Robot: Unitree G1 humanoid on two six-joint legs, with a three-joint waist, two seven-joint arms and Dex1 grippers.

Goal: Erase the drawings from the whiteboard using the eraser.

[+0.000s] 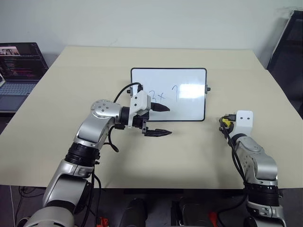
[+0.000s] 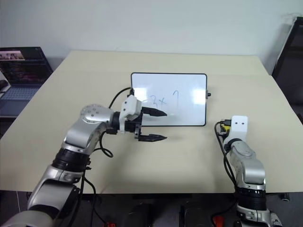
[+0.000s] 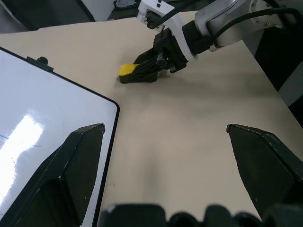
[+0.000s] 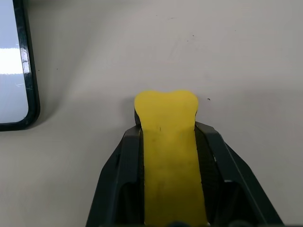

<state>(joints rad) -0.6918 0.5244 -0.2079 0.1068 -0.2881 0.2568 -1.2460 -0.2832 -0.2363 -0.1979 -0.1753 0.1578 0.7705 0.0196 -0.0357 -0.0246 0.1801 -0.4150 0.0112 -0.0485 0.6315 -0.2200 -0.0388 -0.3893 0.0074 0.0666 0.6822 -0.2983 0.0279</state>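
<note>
The whiteboard (image 1: 189, 106) lies flat at the middle of the table, with the drawings (image 1: 158, 97), thin dark strokes, running from its left half to just right of its middle. My left gripper (image 1: 169, 120) hovers open over the board's near left corner, one finger above the board and one over bare table. To the right of the board, my right gripper (image 4: 168, 130) is shut on the eraser (image 4: 166, 142), a yellow block whose front end sticks out past the fingers. The eraser (image 3: 127, 70) sits low at the table surface, clear of the board's right edge.
An open laptop (image 1: 19, 71) stands off the table's left side. A dark frame (image 1: 289, 47) stands beyond the far right corner. The beige table (image 1: 199, 156) has bare room in front of the board and between the two arms.
</note>
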